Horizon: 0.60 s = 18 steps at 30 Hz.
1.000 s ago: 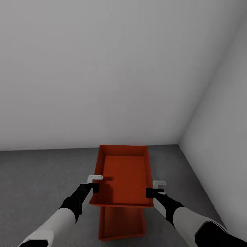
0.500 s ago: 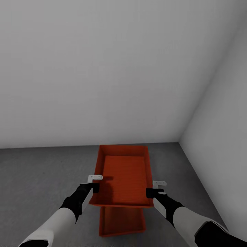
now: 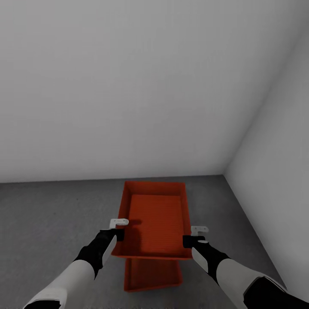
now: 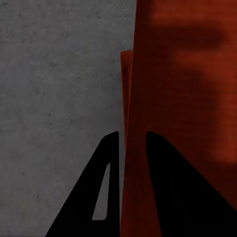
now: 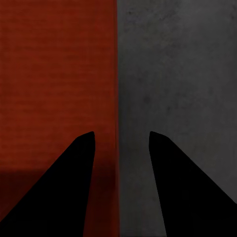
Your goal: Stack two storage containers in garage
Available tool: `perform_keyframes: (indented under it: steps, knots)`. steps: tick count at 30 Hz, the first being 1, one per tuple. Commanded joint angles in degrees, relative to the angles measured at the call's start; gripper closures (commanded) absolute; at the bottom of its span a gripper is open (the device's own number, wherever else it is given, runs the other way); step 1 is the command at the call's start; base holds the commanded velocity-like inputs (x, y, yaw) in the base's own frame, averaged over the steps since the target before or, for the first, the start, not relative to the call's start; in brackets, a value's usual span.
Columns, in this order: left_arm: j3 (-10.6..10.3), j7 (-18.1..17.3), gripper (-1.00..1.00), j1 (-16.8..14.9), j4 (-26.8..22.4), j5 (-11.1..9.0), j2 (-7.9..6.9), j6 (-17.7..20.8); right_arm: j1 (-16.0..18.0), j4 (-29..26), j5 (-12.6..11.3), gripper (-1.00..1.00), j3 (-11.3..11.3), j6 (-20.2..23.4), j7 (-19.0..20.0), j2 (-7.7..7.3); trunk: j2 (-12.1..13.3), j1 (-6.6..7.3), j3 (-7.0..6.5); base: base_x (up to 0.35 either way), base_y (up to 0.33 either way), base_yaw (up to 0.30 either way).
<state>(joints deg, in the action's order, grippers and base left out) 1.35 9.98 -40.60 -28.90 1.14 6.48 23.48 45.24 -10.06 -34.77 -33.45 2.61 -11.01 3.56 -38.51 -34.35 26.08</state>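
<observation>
One orange-red storage container (image 3: 155, 219) hangs level between my two arms, above the other container (image 3: 152, 274), which lies on the grey concrete floor (image 3: 51, 214) partly hidden beneath it. My left gripper (image 3: 118, 234) is at its left wall. In the left wrist view the left gripper (image 4: 132, 134) stands apart astride that wall, with the container (image 4: 182, 89) beyond. My right gripper (image 3: 189, 240) is at the right wall. In the right wrist view the right gripper (image 5: 121, 132) stands wide apart astride the thin rim, the container (image 5: 54, 74) on one side and floor (image 5: 177, 64) on the other.
Plain white walls meet in a corner: the back wall (image 3: 128, 86) stands just beyond the containers and the side wall (image 3: 279, 150) close on the right. Bare concrete stretches away to the left.
The floor line and the lower container have slid slightly up in the picture, while the arms and the held container keep their place. The camera has shifted.
</observation>
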Motion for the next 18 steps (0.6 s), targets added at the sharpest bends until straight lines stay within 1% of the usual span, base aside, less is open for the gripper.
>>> perform_keyframes:
  steps: [1,18]
  knots:
    - [-0.6,0.3,1.0,0.0,0.0,-0.7,0.01,0.3,0.1,0.0,0.2,1.0,-0.8,0.2,-4.0,-1.97,-0.1,-0.01,0.16,0.0,0.0,0.0]
    - [-0.6,0.3,1.0,0.0,0.0,-0.7,-0.02,0.3,0.1,0.0,0.2,1.0,-0.8,0.2,-4.0,-1.92,-0.1,-0.01,1.76,0.0,0.0,0.0]
